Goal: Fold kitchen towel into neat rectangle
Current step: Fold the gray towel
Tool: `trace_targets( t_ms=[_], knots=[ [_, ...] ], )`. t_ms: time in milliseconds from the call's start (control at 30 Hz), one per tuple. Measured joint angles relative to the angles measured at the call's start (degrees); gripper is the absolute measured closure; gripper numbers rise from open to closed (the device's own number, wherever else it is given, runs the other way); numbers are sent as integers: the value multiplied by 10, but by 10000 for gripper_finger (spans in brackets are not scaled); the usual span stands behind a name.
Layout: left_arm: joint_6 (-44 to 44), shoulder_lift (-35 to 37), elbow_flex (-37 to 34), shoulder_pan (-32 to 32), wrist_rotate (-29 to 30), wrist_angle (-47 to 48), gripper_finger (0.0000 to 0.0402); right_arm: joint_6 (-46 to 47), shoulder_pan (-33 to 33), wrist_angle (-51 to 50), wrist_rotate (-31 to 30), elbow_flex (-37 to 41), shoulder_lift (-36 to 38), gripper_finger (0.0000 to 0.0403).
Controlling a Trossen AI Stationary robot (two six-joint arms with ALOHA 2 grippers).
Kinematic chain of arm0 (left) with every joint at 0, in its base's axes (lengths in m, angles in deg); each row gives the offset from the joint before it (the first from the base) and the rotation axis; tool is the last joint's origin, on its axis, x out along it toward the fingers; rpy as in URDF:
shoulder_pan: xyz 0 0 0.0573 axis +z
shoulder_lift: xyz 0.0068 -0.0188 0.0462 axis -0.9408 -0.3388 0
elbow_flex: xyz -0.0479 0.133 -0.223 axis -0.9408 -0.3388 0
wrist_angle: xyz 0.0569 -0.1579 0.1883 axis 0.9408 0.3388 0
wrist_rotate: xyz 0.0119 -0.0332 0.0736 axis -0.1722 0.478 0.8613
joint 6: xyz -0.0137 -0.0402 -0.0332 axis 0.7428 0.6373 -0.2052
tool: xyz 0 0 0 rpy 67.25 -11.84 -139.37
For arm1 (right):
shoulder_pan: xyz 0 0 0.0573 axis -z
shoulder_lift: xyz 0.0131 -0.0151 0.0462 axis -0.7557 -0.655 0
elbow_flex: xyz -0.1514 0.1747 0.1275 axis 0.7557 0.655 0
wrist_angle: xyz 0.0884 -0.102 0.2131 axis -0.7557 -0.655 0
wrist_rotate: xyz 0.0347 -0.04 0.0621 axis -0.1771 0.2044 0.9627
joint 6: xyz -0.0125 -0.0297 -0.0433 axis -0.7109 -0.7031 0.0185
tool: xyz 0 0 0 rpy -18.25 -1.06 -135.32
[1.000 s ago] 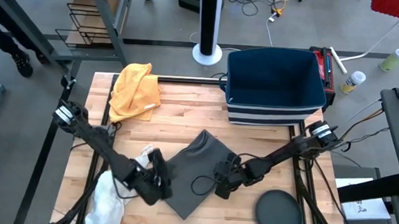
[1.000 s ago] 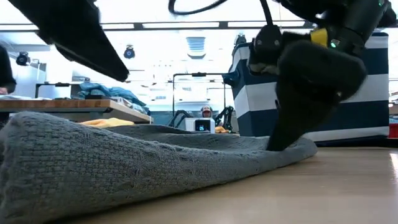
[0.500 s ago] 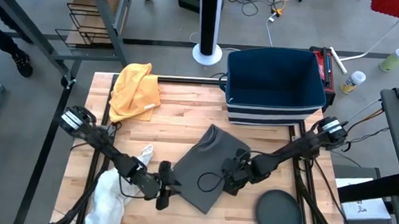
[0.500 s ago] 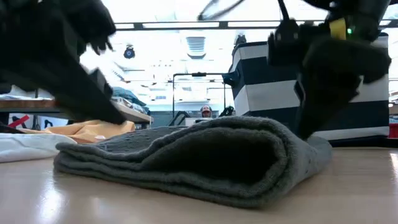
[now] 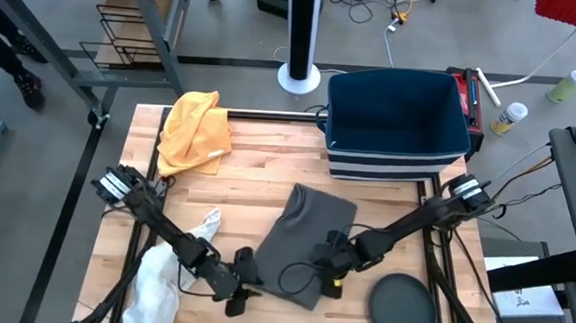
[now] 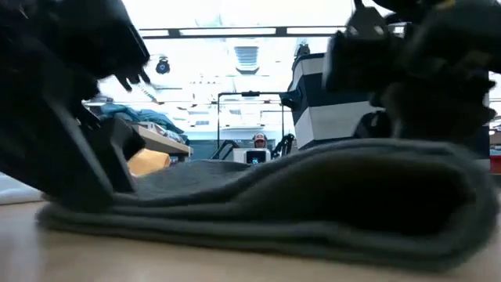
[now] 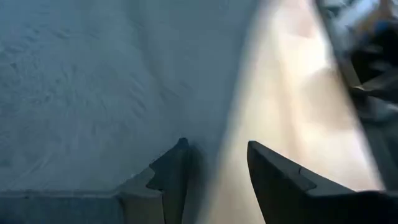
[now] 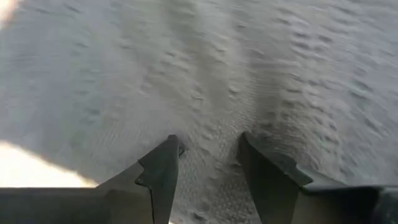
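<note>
The wooden worktop [image 5: 268,155] carries a navy striped bin [image 5: 396,123] at its far side, well beyond both hands. The grey kitchen towel [image 5: 308,238] lies folded between the two hands. A yellow cloth [image 5: 195,126] sits far off past the left hand, a white cloth [image 5: 156,274] right beside that hand, and a dark round disc [image 5: 401,309] near the right hand. The left hand [image 5: 243,289] rests at the towel's near corner, fingers apart. The right hand [image 5: 331,269] presses down on the towel, fingers parted over the fabric.
</note>
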Motion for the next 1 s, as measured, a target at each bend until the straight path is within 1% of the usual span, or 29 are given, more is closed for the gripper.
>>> trace_targets(
  t_ms=[100,200,267,367,433,500,533,600,700,833,933,1000],
  knots=[
    [-30,36,14,-2,1,26,248,-17,1,-93,-28,0,21,233],
    [-48,61,16,14,39,65,249,-29,1,-126,-55,-2,45,233],
    [-64,67,15,38,59,71,248,-29,1,-105,-69,-8,63,233],
    [-88,66,15,86,60,62,248,-26,-3,-44,-71,-9,71,233],
    [-112,57,15,125,60,45,248,-22,-14,5,-62,-7,58,233],
    [-137,46,15,162,58,27,248,-19,-24,41,-32,-6,43,233],
    [-151,38,17,176,54,9,248,-13,-31,48,-19,-7,35,233],
    [-174,20,27,197,41,-26,248,8,-43,31,-6,-6,20,233],
    [-207,-13,51,220,36,-35,248,31,-60,-9,-2,-6,15,233],
    [-203,-55,79,252,84,23,248,49,-76,-76,10,-8,22,233],
    [-153,-64,87,258,96,94,248,58,-91,-140,19,-9,33,233],
    [-113,-57,91,249,94,145,248,68,-100,-172,19,-9,44,233]
  ],
)
